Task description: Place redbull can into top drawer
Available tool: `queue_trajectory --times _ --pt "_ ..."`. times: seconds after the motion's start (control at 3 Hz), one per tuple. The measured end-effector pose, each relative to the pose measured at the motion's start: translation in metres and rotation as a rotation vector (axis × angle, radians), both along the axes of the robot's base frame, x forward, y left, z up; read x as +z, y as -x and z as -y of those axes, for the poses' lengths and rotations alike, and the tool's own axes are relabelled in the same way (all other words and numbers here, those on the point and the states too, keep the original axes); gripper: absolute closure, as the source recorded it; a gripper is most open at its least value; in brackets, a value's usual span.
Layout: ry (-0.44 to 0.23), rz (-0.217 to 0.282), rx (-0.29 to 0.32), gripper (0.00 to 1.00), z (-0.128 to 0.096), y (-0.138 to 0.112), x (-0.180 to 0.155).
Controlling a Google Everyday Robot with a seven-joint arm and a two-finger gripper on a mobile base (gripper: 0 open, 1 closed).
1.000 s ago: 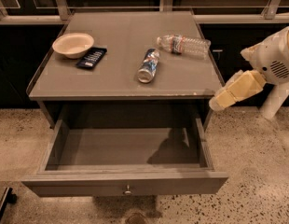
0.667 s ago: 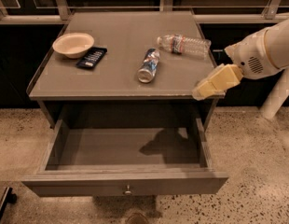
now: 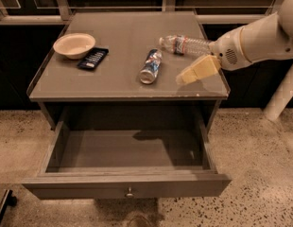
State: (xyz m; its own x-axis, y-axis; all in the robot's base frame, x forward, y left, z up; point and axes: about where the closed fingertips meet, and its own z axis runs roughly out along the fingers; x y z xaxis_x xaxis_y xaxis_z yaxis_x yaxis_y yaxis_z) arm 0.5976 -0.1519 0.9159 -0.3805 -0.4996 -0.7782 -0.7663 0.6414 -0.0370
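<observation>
Grey cabinet top (image 3: 123, 37): our gripper (image 3: 183, 79) (empty, spread unclear) hovers beside the redbull can (image 3: 150, 66); we should grasp across its middle.

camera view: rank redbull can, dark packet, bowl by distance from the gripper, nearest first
The gripper hovers over the right front of the cabinet top.
1. redbull can: lying on its side just left of the gripper, mid-top.
2. dark packet: further left, beside the bowl.
3. bowl: far left, slightly behind the packet.
</observation>
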Motion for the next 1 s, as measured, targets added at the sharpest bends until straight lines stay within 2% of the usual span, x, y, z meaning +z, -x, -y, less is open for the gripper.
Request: queue_trajectory --times 0.33,0.67,1.0 --pt "-0.046 -0.007 0.0 0.0 -0.0324 -0.0518 -0.0237" --pt "-0.047 -0.009 0.003 0.0 -0.034 -0.0527 -0.0247" --pt "-0.081 0.015 -0.031 0.0 -0.0295 -0.0495 -0.0231"
